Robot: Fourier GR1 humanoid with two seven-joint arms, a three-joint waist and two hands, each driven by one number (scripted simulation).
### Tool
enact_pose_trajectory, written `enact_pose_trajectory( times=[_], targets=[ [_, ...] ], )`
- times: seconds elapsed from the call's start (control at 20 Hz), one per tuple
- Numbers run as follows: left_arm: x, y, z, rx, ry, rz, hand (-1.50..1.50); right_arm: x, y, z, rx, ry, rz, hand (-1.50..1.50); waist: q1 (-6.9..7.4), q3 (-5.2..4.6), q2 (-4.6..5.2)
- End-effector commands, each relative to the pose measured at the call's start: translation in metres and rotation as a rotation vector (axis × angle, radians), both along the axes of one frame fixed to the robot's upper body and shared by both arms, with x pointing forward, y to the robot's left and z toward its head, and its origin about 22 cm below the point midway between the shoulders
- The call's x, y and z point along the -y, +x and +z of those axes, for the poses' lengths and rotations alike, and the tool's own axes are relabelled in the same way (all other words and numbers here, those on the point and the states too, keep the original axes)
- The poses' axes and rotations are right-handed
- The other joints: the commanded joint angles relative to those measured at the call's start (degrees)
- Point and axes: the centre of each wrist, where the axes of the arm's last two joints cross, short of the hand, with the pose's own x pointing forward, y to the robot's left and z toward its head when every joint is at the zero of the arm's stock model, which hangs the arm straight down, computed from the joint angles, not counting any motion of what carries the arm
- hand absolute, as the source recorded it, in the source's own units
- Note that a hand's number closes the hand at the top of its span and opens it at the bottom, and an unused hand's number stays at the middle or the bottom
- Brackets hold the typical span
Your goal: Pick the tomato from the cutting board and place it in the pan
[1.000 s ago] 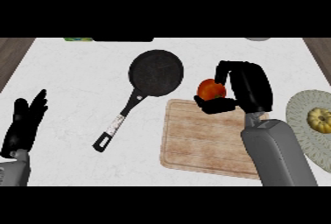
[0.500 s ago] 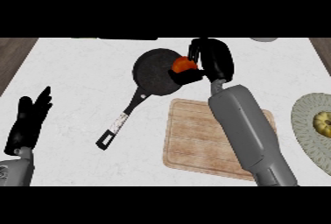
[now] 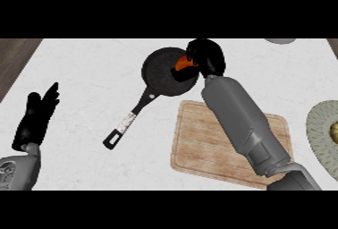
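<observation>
A red-orange tomato (image 3: 181,65) shows at the right side of the black pan (image 3: 162,74), mostly hidden by my right hand (image 3: 206,57), whose fingers curl round it over the pan's right edge. The pan's handle (image 3: 130,120) runs down-left across the white counter. The wooden cutting board (image 3: 204,147) lies bare below the pan, with my right forearm stretched across it. My left hand (image 3: 36,117) rests open at the left edge, fingers pointing up.
A greenish plate (image 3: 319,127) holding a yellowish item sits at the right edge. A grey round object (image 3: 284,40) peeks in at the top right. Dark wood (image 3: 13,58) borders the counter's left side.
My right hand carried the tomato from above the cutting board up and left to the pan's right side. The left hand stayed still.
</observation>
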Motion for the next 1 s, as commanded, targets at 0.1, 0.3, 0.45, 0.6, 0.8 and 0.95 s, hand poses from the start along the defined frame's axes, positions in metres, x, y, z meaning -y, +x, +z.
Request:
enact_pose_trajectory(
  times=[0.1,0.3,0.45,0.6,0.8,0.95],
  targets=[
    [0.014,0.010,0.000,0.013,0.004,-0.036,0.00,0.004,0.003,-0.020,-0.037,0.026,0.027,1.50,1.66,0.03,0.91],
    [0.020,0.006,-0.001,0.019,-0.004,-0.070,0.00,0.011,0.002,-0.030,-0.067,0.154,-0.010,1.50,4.13,0.13,1.29],
    [0.021,0.015,0.003,0.036,0.006,-0.081,0.00,0.011,0.003,-0.030,-0.119,0.207,-0.020,-1.50,4.85,0.11,1.88],
    [0.019,0.018,0.010,0.031,0.005,-0.103,0.00,0.014,0.000,-0.040,-0.126,0.225,-0.011,-1.50,6.24,0.14,1.89],
    [0.027,0.024,0.010,0.039,0.016,-0.092,0.00,0.010,0.004,-0.032,-0.106,0.261,0.008,-1.50,5.72,0.12,2.20],
    [0.029,0.029,0.014,0.039,0.008,-0.102,0.00,0.011,0.005,-0.030,-0.049,0.331,0.002,-1.50,6.11,0.16,2.05]
  ],
)
